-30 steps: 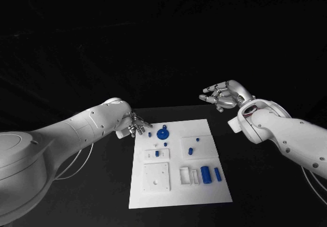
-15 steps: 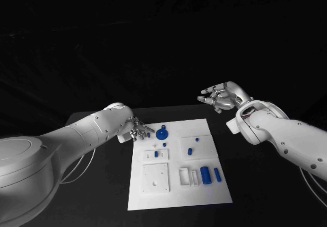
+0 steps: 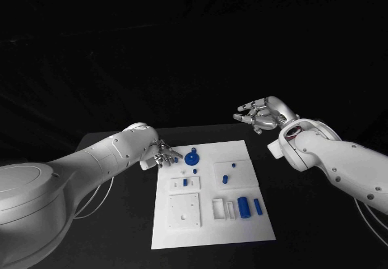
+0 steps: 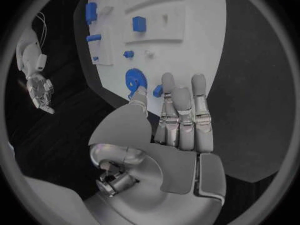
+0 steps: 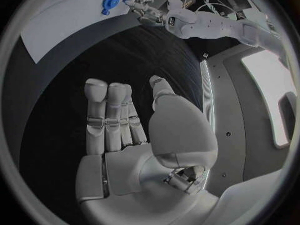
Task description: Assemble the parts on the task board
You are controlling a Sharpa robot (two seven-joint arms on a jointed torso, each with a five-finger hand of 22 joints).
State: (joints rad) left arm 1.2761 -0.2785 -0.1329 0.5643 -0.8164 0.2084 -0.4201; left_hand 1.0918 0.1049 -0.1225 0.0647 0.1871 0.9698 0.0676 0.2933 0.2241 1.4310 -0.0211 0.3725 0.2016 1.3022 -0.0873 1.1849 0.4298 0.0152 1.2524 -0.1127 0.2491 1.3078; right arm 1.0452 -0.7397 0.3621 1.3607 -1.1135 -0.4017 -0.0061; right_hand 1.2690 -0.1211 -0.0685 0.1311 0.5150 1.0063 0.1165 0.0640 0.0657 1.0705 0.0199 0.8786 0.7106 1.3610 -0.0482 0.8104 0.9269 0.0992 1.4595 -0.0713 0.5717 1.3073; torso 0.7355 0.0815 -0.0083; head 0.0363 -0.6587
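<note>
The white task board (image 3: 212,227) lies in the middle of the black table. A blue disc part (image 3: 192,158) sits near its far left corner, with a small blue peg (image 3: 175,159) beside it. My left hand (image 3: 164,154) hovers at that corner with its fingers stretched out and their tips close to the peg. In the left wrist view the left hand (image 4: 181,117) points at the disc (image 4: 134,80) and the peg (image 4: 157,91); I cannot tell whether it touches them. My right hand (image 3: 263,115) is raised beyond the board's far right corner, open, holding nothing (image 5: 125,130).
Two blue cylinders (image 3: 243,205) (image 3: 258,207) lie at the board's near right beside a white block (image 3: 220,208). A square white plate (image 3: 184,210) sits near left. Smaller blue pieces (image 3: 225,179) (image 3: 186,182) stand mid-board. Black table surrounds the board.
My left hand has shifted a little towards the board's far left corner, closer to the small peg. The right hand has hardly moved.
</note>
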